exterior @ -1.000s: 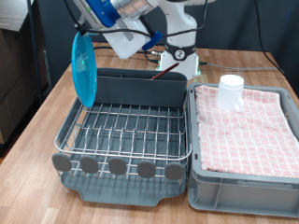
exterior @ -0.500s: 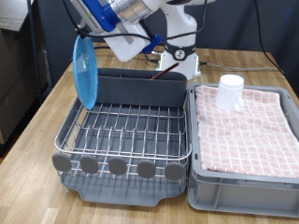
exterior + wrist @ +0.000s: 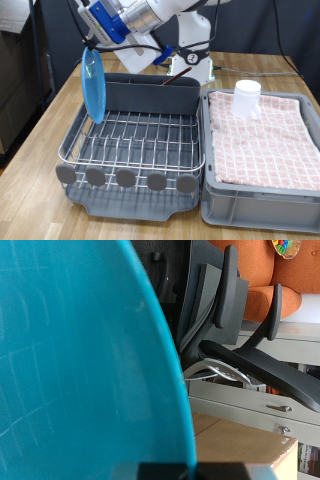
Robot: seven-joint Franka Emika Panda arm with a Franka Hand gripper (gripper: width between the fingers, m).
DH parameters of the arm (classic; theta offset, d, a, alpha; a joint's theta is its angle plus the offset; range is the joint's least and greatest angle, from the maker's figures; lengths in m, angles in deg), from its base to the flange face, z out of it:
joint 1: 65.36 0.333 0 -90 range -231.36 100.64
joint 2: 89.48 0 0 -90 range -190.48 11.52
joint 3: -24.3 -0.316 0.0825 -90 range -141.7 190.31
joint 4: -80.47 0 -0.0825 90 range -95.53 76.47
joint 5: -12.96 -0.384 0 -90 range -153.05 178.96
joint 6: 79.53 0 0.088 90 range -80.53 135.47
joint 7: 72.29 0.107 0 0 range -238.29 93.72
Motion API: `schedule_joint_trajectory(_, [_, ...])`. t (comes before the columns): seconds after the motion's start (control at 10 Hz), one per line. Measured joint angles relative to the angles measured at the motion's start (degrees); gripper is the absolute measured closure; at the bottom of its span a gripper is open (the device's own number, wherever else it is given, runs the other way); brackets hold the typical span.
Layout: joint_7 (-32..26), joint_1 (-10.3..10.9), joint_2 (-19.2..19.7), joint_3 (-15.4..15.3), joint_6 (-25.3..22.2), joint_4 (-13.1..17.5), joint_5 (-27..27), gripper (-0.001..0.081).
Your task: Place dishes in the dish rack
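The wooden desk (image 3: 40,120) fills the exterior view, carrying two large things side by side. At centre and lower left sits the dish rack (image 3: 135,145), a silver wire grid in a dark grey tray with a tall grey compartment along its far side and round grey discs along its near edge. Touching it on the right is a grey crate (image 3: 262,205) lined with a red-checked cloth (image 3: 265,135). The white arm comes down from the top of the frame, and its end effector (image 3: 92,42) sits at upper left, over the rack's far left corner. It grips the top edge of the light-blue plate (image 3: 93,88), which hangs nearly upright and edge-on, its lower rim at the rack's wires. In the wrist view the plate (image 3: 80,360) fills most of the frame. A white mug (image 3: 247,98) stands on the cloth at upper right.
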Motion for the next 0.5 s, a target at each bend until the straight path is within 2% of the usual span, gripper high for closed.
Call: schedule_joint_trajectory(0.5, [2.78,-0.05,1.52,0.55,3.45,-1.75,1.02,0.079])
